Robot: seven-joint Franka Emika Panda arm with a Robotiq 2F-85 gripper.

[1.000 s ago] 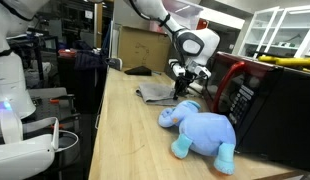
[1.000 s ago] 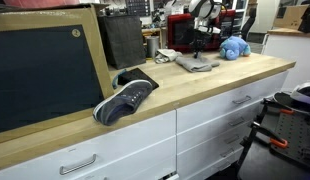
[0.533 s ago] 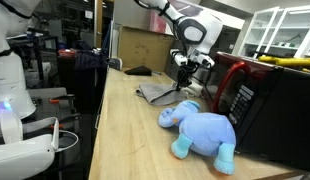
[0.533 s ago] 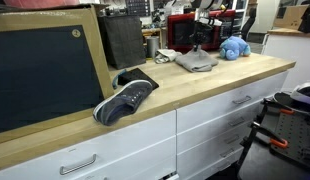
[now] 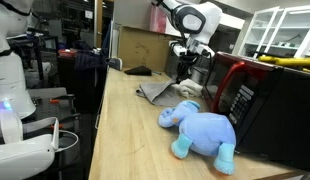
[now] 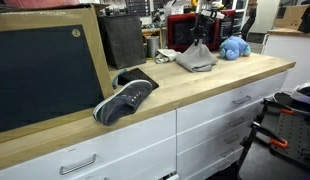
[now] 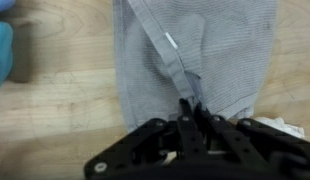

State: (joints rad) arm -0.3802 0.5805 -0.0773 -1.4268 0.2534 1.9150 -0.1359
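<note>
Long wooden counter (image 5: 120, 135) takes up most of the room here, with a red-and-black microwave (image 5: 260, 95) sitting on one side of it. A blue plush elephant (image 5: 203, 128) is flopped just beside the microwave. The grey cloth (image 5: 155, 93) lies near the plush, mostly flat on the wood, with one fold pulled up into a peak. A dark sneaker (image 6: 125, 98) sits well apart. The gripper (image 5: 183, 70) is pinched tight on that raised fold.

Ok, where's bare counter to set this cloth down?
Bare wood runs between the shoe and the grey cloth, and along the counter edge beside the plush elephant. Crowded between elephant and microwave.
</note>
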